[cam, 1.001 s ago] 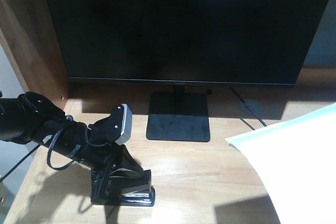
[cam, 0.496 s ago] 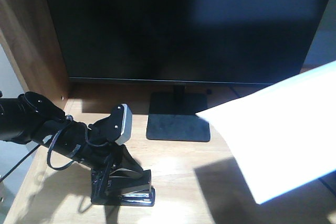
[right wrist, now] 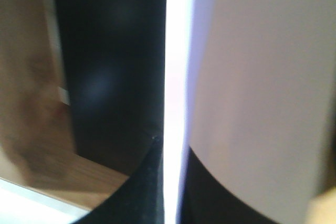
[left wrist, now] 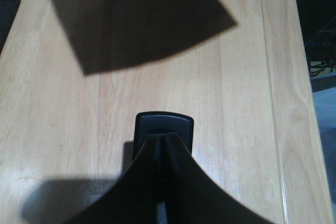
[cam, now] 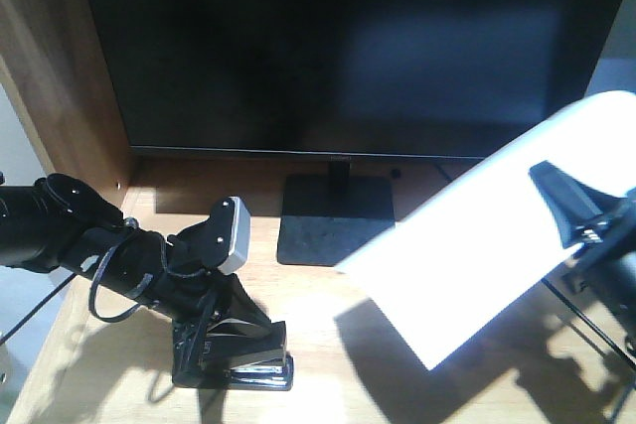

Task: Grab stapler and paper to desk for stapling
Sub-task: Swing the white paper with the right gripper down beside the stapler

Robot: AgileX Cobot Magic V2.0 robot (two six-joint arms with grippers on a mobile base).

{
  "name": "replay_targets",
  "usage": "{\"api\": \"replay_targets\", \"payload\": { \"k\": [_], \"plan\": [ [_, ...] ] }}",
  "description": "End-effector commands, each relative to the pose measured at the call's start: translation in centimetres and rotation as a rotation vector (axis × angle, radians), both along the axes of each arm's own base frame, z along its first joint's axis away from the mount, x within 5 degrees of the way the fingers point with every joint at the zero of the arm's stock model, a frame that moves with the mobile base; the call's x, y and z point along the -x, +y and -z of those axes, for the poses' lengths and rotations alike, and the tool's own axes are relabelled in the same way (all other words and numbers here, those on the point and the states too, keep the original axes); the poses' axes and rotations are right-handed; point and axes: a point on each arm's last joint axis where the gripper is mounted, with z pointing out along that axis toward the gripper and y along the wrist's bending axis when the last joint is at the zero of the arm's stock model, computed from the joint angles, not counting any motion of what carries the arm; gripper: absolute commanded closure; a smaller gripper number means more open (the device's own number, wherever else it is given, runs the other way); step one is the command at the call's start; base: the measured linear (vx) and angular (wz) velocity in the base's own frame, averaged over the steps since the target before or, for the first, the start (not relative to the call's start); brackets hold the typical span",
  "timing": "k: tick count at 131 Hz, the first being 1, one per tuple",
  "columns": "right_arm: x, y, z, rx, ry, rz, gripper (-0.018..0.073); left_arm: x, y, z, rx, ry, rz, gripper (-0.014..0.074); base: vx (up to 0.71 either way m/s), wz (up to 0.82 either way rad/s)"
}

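Paper [cam: 467,235] has swept further left, now tilted above desk [cam: 338,320], pinched in right hand [cam: 574,208]. Left hand [cam: 221,317] clamped on stapler [cam: 246,366], resting on desk front-left. Paper's low corner lies right of stapler, apart.

Hard light from above blows the paper [cam: 477,235] out to flat white in the front view and throws a crisp dark shadow on the bright desk [cam: 328,305]. The monitor [cam: 338,47] stays near black. The left wrist view is sharp; the right wrist view is badly blurred, the sheet's edge glaring.
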Motion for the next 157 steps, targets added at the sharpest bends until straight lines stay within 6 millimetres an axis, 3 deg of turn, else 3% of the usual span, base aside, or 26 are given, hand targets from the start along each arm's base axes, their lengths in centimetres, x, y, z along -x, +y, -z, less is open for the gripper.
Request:
{"api": "replay_targets", "payload": {
  "k": [1,57,117,157],
  "plan": [
    [-0.6,0.6,-1.4,-0.046,-0.157,-0.092,0.0562,0.1,-0.4,-1.9,0.064,-0.022,-0.001,0.0603,0.00,0.00],
    [-4.1,2.5,1.5,-0.036,0.028,-0.343,0.0562,0.1,-0.4,-1.9,0.064,-0.022,-0.001,0.0603,0.00,0.00],
    [-1.4,4.6,3.7,0.098,0.162,-0.726,0.0562,0.1,-0.4,-1.9,0.064,-0.022,-0.001,0.0603,0.00,0.00],
    [-0.8,4.5,5.6,0.340,0.226,-0.785,0.0562,0.1,-0.4,-1.9,0.064,-0.022,-0.001,0.0603,0.00,0.00]
  ]
}}
